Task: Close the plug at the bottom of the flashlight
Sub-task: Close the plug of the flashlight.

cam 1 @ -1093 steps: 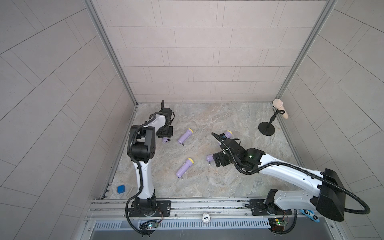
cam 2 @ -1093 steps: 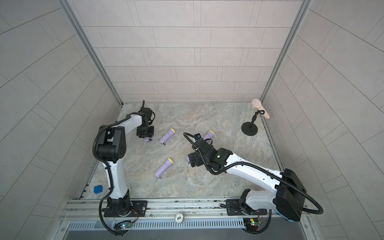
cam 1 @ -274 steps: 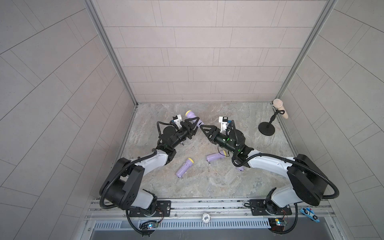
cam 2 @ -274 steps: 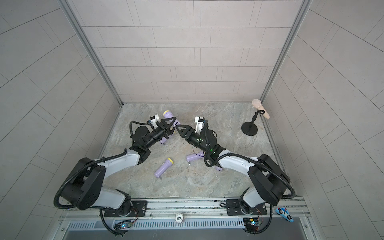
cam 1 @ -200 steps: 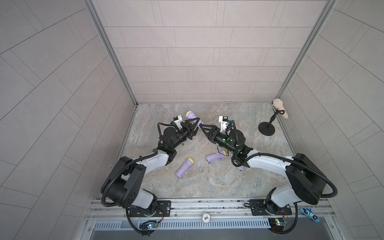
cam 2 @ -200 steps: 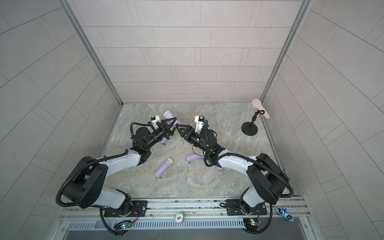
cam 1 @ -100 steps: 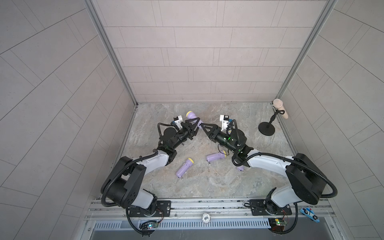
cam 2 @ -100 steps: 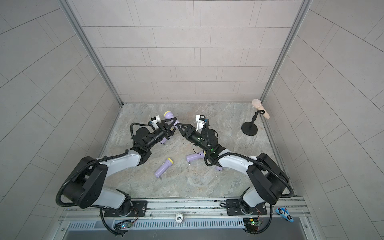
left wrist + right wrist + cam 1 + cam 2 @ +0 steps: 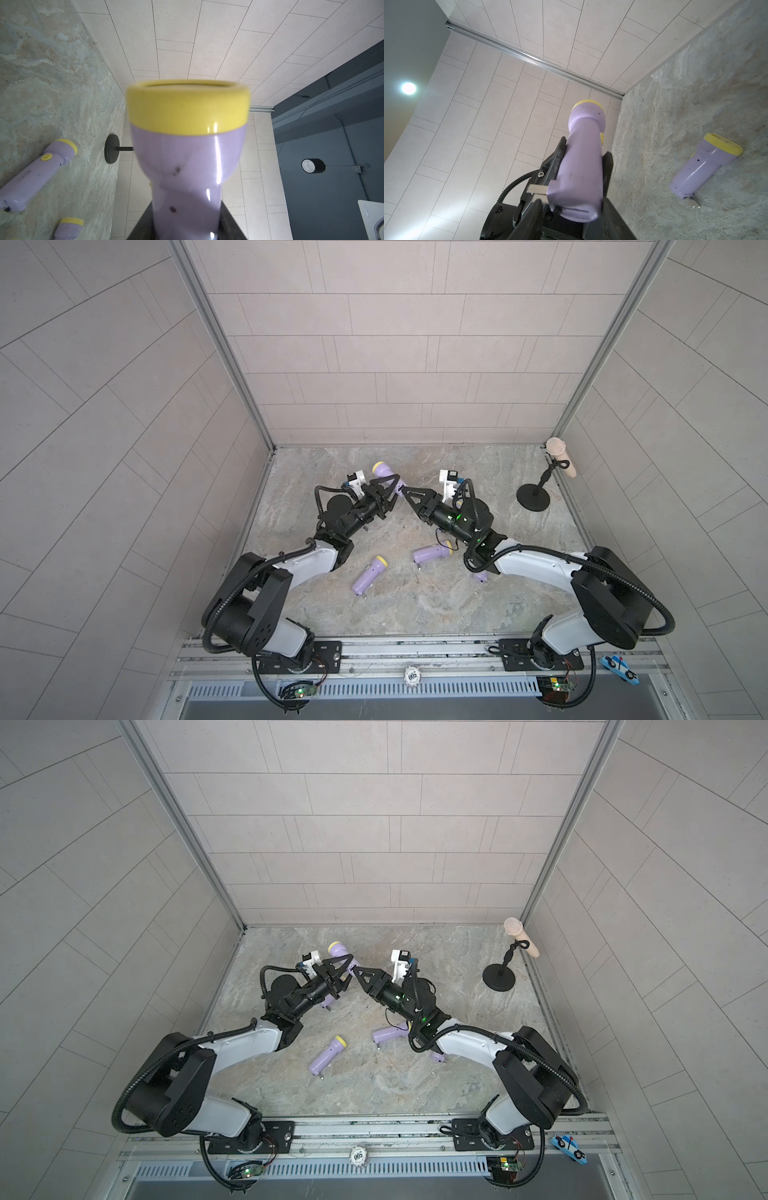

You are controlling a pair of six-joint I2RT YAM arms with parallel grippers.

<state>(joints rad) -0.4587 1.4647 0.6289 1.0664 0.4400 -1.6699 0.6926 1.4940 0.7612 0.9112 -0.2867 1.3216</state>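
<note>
Roughly midway. Pickup is done: the flashlight (image 9: 388, 477) is held off the table (image 9: 415, 614), clamped mid-body by the left gripper (image 9: 384, 489), with its yellow head tilted up toward the back wall and its base turned to the right gripper (image 9: 405, 490). The plug prongs (image 9: 536, 189) are seen sticking out of the base, not yet folded in. The right jaws are spread to either side of the base, one finger (image 9: 534, 216) just at the prongs; actual pressure cannot be confirmed. Left to do: prongs pushed flat. Other flashlights (image 9: 368, 580) are seen lying on the table.
</note>
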